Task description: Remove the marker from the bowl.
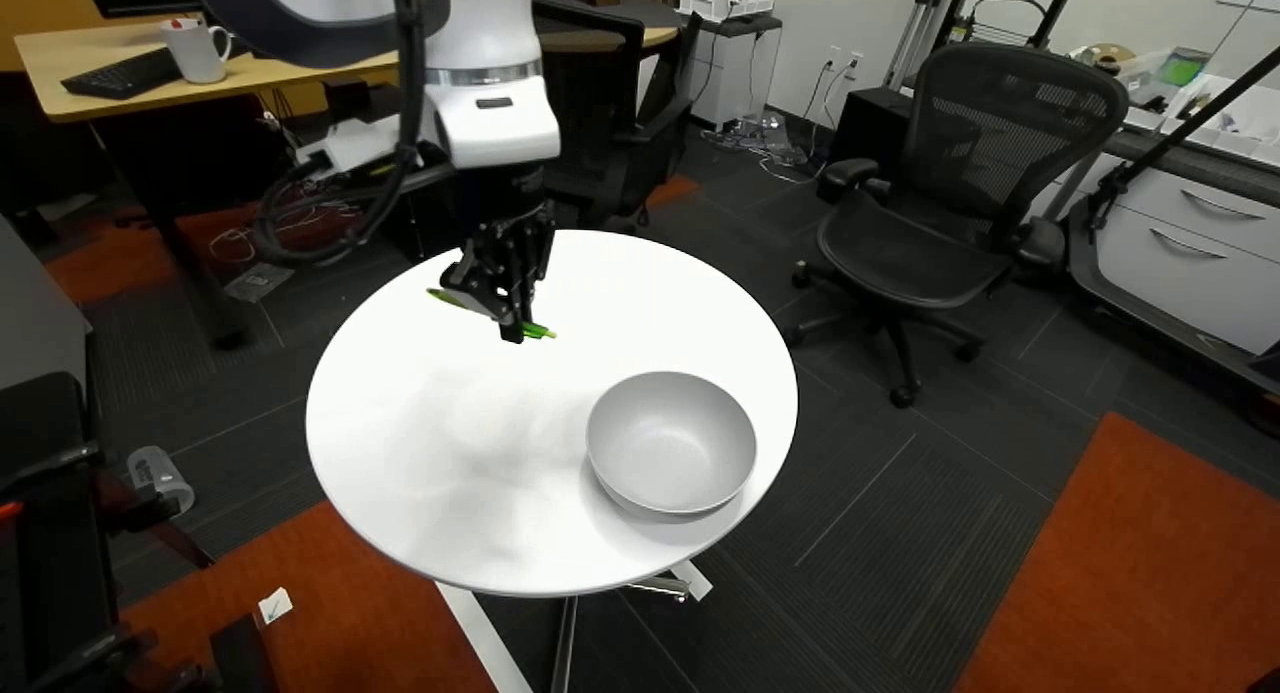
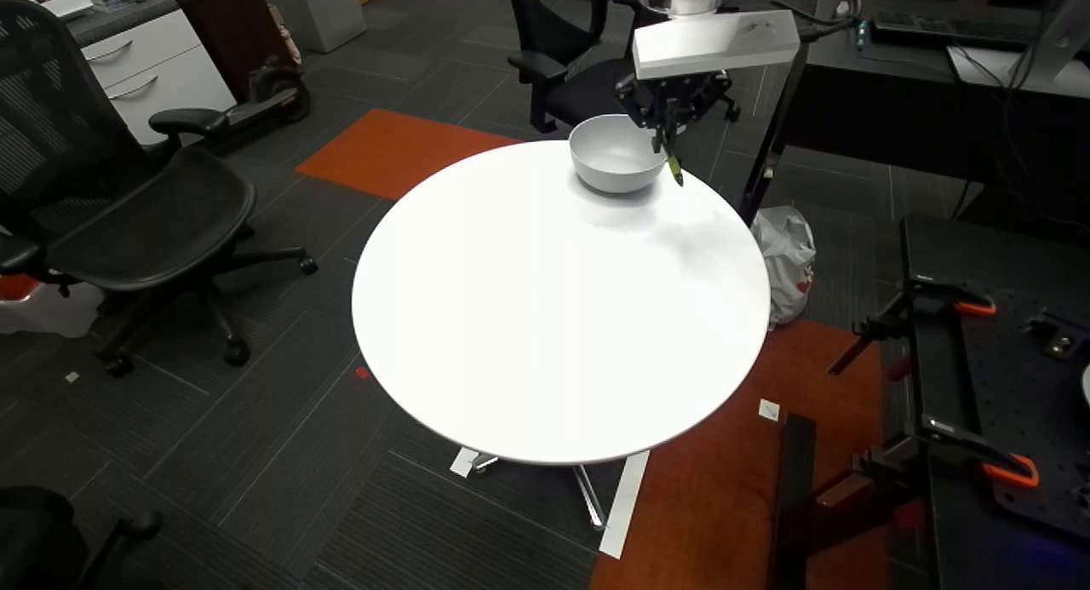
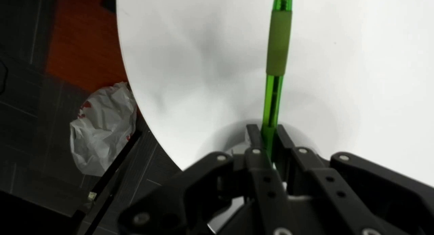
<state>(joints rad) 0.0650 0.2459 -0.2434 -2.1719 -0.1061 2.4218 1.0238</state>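
Green pen (image 3: pixel 274 83), pinched in the claw (image 3: pixel 269 135), seems light and stiff, its matte sleeve (image 3: pixel 279 43) likely best gripped.

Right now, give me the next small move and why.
I'd probably lower the marker toward the table: the fingers pinch it, and in an exterior view it hangs above the tabletop, outside the bowl and apart from it.

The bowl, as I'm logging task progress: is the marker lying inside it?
No, in an exterior view the pincer holds the marker over the table, apart from the bowl.
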